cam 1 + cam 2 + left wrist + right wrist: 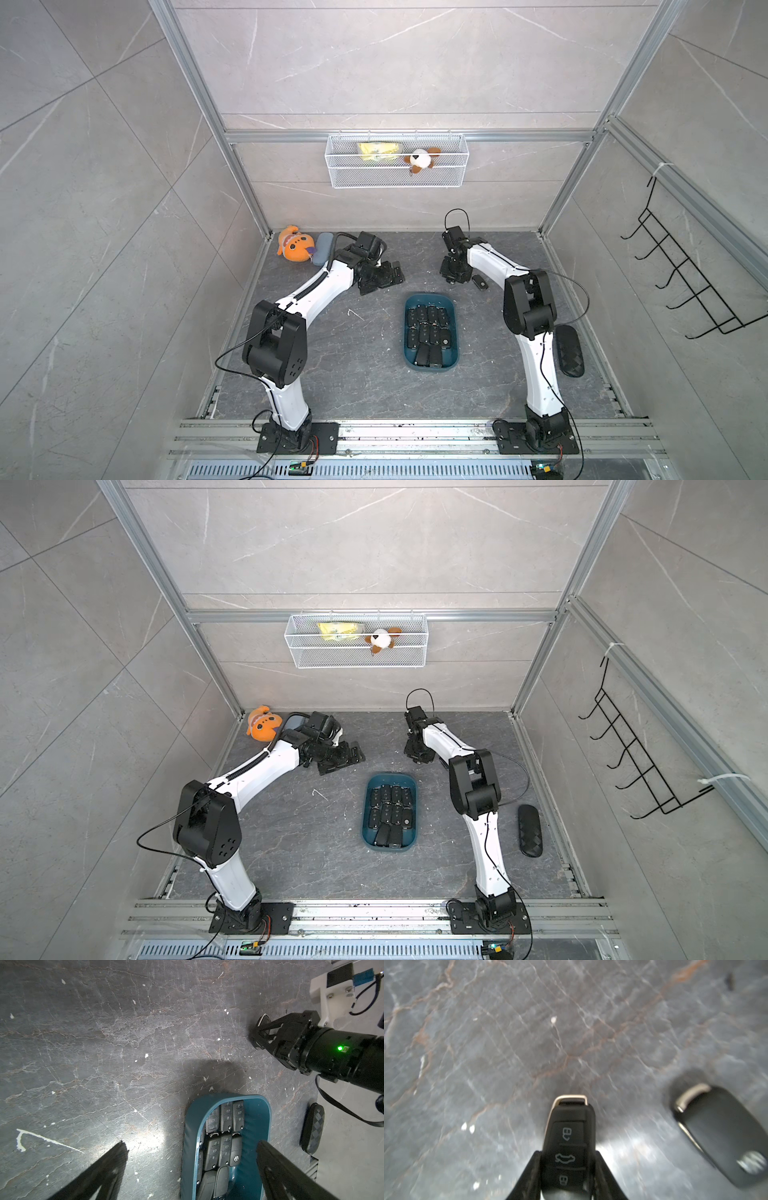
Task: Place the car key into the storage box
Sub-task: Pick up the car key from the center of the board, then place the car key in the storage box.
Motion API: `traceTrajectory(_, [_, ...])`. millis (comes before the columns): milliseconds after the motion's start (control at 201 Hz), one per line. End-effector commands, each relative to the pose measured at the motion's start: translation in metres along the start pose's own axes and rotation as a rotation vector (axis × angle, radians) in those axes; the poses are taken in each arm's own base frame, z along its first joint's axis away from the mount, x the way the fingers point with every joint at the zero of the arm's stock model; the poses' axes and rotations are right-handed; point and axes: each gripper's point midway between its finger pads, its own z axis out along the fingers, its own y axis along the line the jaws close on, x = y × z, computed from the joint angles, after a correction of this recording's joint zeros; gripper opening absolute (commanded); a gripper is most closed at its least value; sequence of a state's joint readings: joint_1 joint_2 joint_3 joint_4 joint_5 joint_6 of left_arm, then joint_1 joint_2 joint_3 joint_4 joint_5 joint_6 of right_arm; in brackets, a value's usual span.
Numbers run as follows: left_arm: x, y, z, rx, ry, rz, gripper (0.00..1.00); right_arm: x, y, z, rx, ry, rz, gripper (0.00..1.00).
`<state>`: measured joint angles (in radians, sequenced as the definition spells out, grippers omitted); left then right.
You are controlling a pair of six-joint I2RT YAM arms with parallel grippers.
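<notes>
Black plastic car key sits pinched in my right gripper low over the table, apart from the teal storage box already holding many keys, so carrying and dropping it remain, I judge, while my left gripper hangs wide open.

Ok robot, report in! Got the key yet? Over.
Right gripper shut on car key. Left gripper open, empty. Storage box packed with keys. Spare key alongside, apart.

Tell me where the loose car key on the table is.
In a top view, the loose car key lies on the table on the robot's right side, beside the right gripper, which grips another key, beyond the storage box's far corner.
</notes>
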<state>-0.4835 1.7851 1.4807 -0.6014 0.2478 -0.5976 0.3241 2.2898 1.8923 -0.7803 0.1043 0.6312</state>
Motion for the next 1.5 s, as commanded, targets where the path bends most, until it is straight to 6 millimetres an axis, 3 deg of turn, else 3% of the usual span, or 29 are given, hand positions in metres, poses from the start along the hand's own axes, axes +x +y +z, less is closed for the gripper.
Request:
traceTrajectory(0, [-0.002, -0.022, -0.027, 0.085, -0.02, 0.05, 1.0, -0.005, 0.017, -0.052, -0.086, -0.081, -0.02, 0.28])
traceTrajectory(328, [0.021, -0.026, -0.03, 0.13, -0.002, 0.019, 1.0, 0.054, 0.022, -0.111, -0.154, -0.099, -0.082, 0.31])
traceTrajectory(587, [0.041, -0.024, -0.035, 0.119, -0.013, 0.001, 1.0, 0.115, 0.028, -0.129, -0.164, -0.07, -0.148, 0.31])
traceTrajectory(1035, [0.063, -0.009, -0.05, 0.088, -0.036, -0.016, 1.0, 0.218, 0.049, -0.102, -0.166, 0.049, -0.234, 0.32])
traceTrajectory(1145, [0.064, -0.008, -0.052, 0.082, -0.039, -0.017, 1.0, 0.227, 0.056, -0.095, -0.156, 0.059, -0.251, 0.32])
traceTrajectory(1498, [0.064, -0.005, -0.053, 0.07, -0.047, -0.018, 1.0, 0.229, 0.067, -0.075, -0.117, 0.087, -0.269, 0.33])
